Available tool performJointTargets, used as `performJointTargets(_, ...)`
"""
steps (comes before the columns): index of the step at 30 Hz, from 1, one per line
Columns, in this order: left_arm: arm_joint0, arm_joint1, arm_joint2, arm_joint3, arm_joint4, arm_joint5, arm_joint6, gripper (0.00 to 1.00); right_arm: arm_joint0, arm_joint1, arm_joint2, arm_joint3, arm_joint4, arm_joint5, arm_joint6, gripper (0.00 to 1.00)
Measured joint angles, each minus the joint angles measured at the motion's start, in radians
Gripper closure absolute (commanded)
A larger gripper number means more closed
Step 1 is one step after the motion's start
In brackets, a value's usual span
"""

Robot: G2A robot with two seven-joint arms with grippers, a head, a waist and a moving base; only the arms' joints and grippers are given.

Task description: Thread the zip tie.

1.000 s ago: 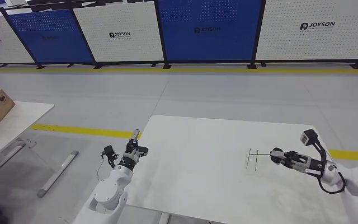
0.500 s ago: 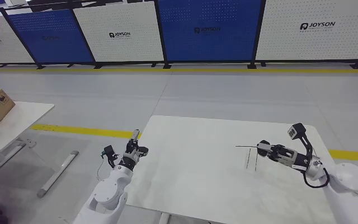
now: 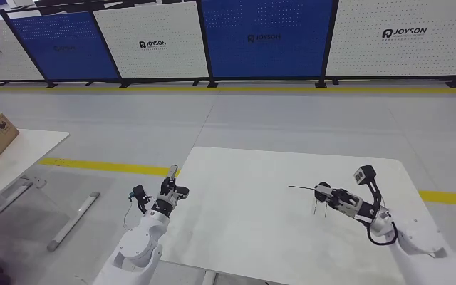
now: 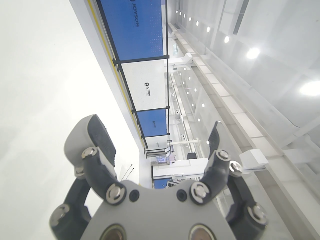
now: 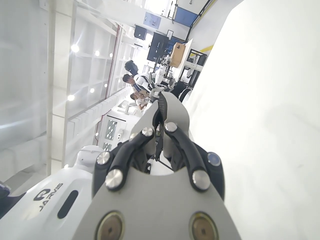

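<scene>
white table (image 3: 242, 221) | blue and white panels (image 3: 267, 35) behind | yellow floor line (image 3: 107, 167) — left

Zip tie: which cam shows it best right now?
Top view. The zip tie reads as a thin dark line sticking out of the shut right claw. Right wrist view: just a dark sliver pinched in the claw, mostly hidden. Left wrist view: faint far-off lines, too small to identify.

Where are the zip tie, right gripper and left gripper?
zip tie (image 3: 303, 189): top view, middle of strap
right gripper (image 5: 161, 98): right wrist view, between shut fingertips
left gripper (image 4: 157, 129): left wrist view, midway between open fingertips
</scene>
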Motion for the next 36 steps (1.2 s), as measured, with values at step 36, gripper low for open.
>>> performJointTargets(36,-0.105,-0.020,0.242,-0.060,0.143,0.099,-0.087,0.00,0.000,0.000,0.001,0.000,0.001,0.001,0.003,1.00)
